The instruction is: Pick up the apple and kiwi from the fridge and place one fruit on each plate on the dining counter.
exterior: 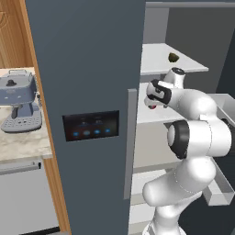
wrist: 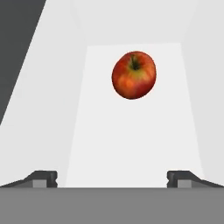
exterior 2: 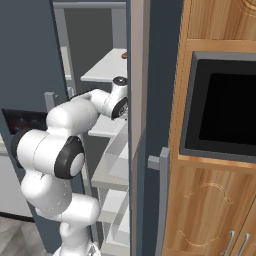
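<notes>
Gripper: two-finger gripper (wrist: pixel 112 178) of the white arm, reaching into the open fridge at the middle shelf; small dark finger tips (wrist: pixel 43 178) spread wide apart, nothing between them.
Apple: small round red-orange apple (wrist: pixel 134 75), glossy skin with a yellowish patch around a dark stem dimple; sits ahead of the finger tips, a little right of the midline between them, well apart from both, on the smooth white shelf. A bit of red shows just under the hand in the left base view (exterior: pixel 153 107).
Kiwi: small dark brownish-green oval kiwi (exterior: pixel 173 57), matte; rests on the flat white shelf above the gripper, toward the back.
Fridge: tall dark slate-blue fridge (exterior: pixel 87 64), flat matte door with a black panel of blue lights (exterior: pixel 91 125) and a grey bar handle (exterior: pixel 130 142); white shelves and clear-walled door bins (exterior 2: pixel 116 170) inside.
Shelf surface: plain white, smooth, untextured, narrowing away from the finger tips to the white back wall.
Surroundings: blue-grey espresso machine (exterior: pixel 19 98) on a pale marbled counter (exterior: pixel 23 144) left of the fridge; orange-brown wood cabinet with a black built-in oven (exterior 2: pixel 227 107) to its right.
</notes>
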{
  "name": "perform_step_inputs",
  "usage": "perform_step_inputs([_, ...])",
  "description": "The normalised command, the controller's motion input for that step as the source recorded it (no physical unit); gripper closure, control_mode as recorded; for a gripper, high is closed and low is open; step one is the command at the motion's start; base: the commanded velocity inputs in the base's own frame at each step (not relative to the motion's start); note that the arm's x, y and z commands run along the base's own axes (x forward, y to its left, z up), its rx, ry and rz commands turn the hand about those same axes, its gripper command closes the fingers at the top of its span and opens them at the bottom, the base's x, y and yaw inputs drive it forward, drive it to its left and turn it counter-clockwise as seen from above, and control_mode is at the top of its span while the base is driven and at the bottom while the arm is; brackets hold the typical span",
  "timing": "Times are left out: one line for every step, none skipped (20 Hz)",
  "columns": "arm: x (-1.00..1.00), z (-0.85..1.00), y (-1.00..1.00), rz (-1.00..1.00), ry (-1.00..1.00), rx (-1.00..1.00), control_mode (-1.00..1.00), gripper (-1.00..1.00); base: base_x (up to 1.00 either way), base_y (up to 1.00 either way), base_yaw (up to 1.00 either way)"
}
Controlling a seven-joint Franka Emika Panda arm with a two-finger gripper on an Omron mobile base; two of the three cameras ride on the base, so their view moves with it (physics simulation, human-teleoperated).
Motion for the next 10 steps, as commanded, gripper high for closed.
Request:
perform_step_inputs([0.33,-0.12,0.0,0.0,0.0,0.0,-1.0,-1.0,0.0,0.0,0.0])
perform_step_inputs([0.33,-0.11,0.0,0.0,0.0,0.0,-1.0,-1.0,0.0,0.0,0.0])
perform_step_inputs([0.36,-0.09,0.0,0.0,0.0,0.0,-1.0,-1.0,0.0,0.0,0.0])
perform_step_inputs([0.41,-0.07,0.0,0.0,0.0,0.0,-1.0,-1.0,0.0,0.0,0.0])
perform_step_inputs([0.43,-0.06,-0.01,0.0,0.0,0.0,-1.0,-1.0,0.0,0.0,0.0])
perform_step_inputs([0.44,-0.06,-0.01,0.0,0.0,0.0,-1.0,-1.0,0.0,0.0,0.0])
perform_step_inputs([0.45,-0.06,-0.02,0.0,0.0,0.0,-1.0,-1.0,0.0,0.0,0.0])
perform_step_inputs([0.44,-0.06,-0.03,0.0,0.0,0.0,-1.0,-1.0,0.0,0.0,0.0])
perform_step_inputs([0.43,-0.07,-0.02,0.0,0.0,0.0,-1.0,-1.0,0.0,0.0,0.0])
perform_step_inputs([0.4,-0.09,-0.02,0.0,0.0,0.0,-1.0,-1.0,0.0,0.0,0.0])
